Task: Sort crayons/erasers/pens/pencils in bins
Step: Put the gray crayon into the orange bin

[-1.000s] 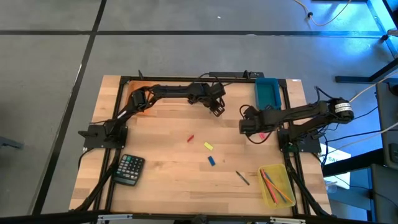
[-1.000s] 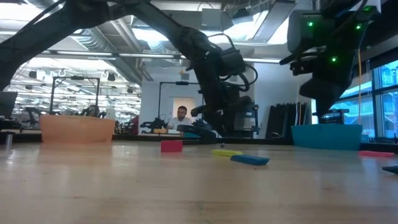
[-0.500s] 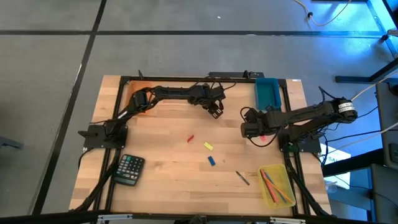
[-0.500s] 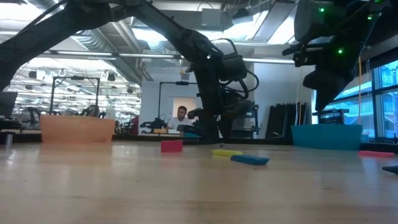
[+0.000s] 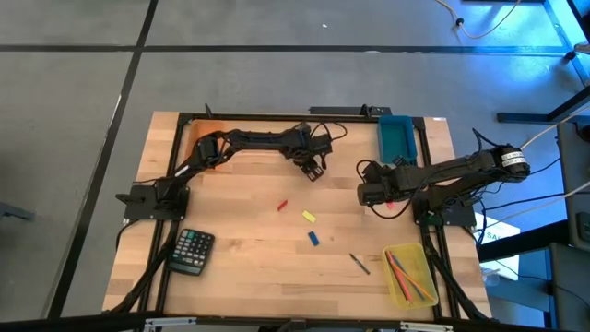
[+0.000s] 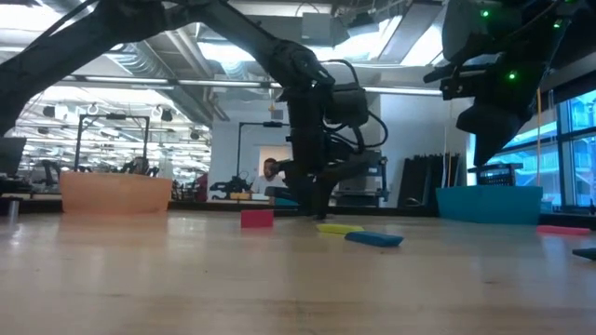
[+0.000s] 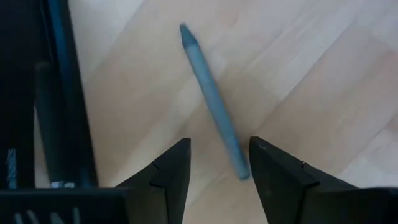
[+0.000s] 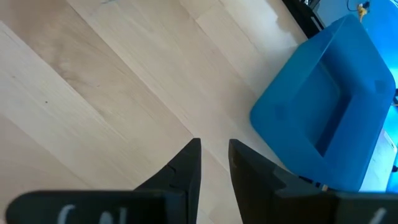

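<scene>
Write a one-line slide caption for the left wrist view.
Open left gripper poised above a grey-blue crayon-like stick lying on the wooden table.

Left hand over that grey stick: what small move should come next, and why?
Probably lower straight down and close. The left hand is open, and the grey stick lies on the table with one end already between its fingers, not yet gripped.

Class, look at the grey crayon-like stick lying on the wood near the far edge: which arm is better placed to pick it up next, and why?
Left. The left gripper hangs open over the grey stick, whose near end lies between its fingers. The right gripper is off by the teal bin, its fingers close together.
</scene>
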